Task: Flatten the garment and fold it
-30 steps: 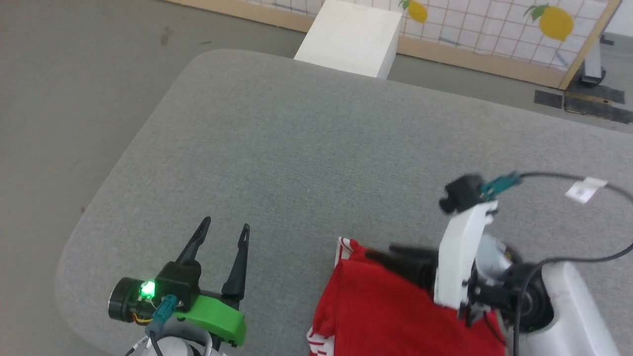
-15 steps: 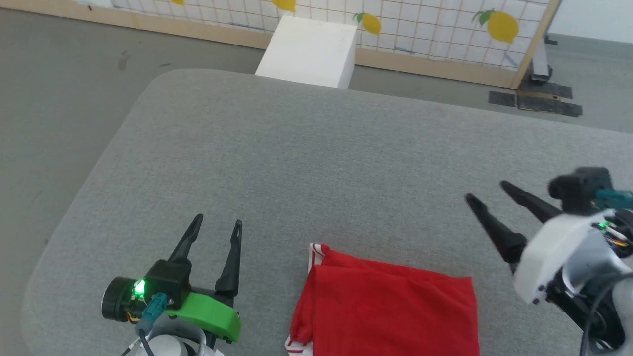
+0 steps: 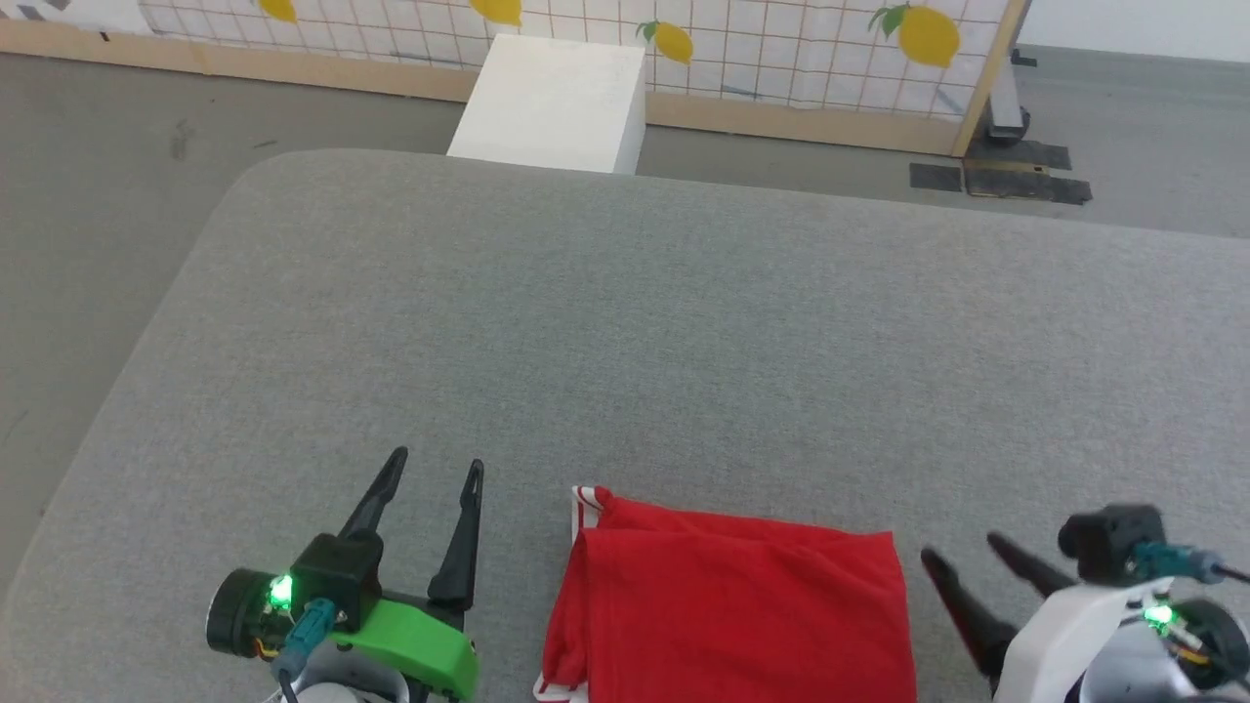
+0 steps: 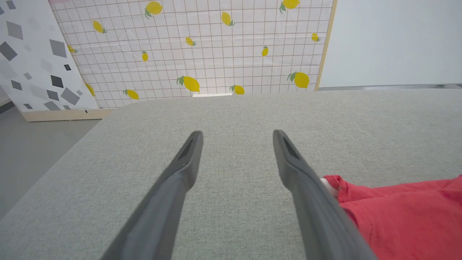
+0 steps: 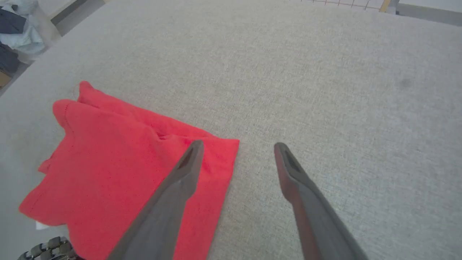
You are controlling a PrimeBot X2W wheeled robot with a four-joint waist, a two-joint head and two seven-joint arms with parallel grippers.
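We see the garment lying as a compact red rectangle on the near side of the grey table, between the left gripper and the right gripper, both spread wide and empty. We judge the folding essentially complete.

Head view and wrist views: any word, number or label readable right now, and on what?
None can be read.
The folded red jersey with striped trim shows plain cloth, no lettering or number facing up.
The grid-patterned backdrop panel with yellow lemons bears pictures, no words.
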